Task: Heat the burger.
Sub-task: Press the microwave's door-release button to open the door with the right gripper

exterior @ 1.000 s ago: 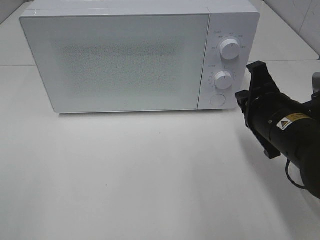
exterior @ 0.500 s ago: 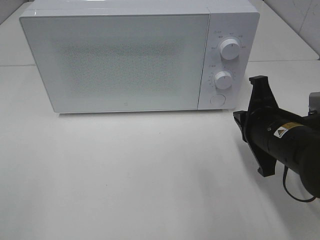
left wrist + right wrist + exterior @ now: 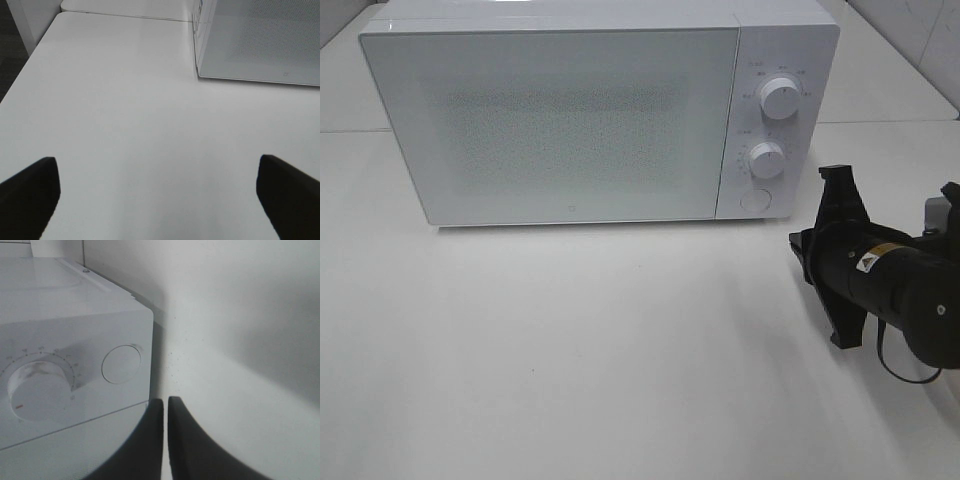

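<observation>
Right gripper [image 3: 166, 401], fingers closed and empty, approaches shut microwave [image 3: 570, 120]; left fingers [image 3: 30, 192] gape empty; heating likely not begun.

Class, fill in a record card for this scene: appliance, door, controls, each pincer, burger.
Appliance: white microwave on the table
Door: closed
Controls: upper knob, lower knob, round button
Left pincer: open, over the table beside the microwave
Right pincer: shut, holding nothing, near the microwave's front right corner
Burger: not visible in any view

Bright, washed-out light; soft shadow beside microwave [image 3: 75, 315]; blurry wrist views.
</observation>
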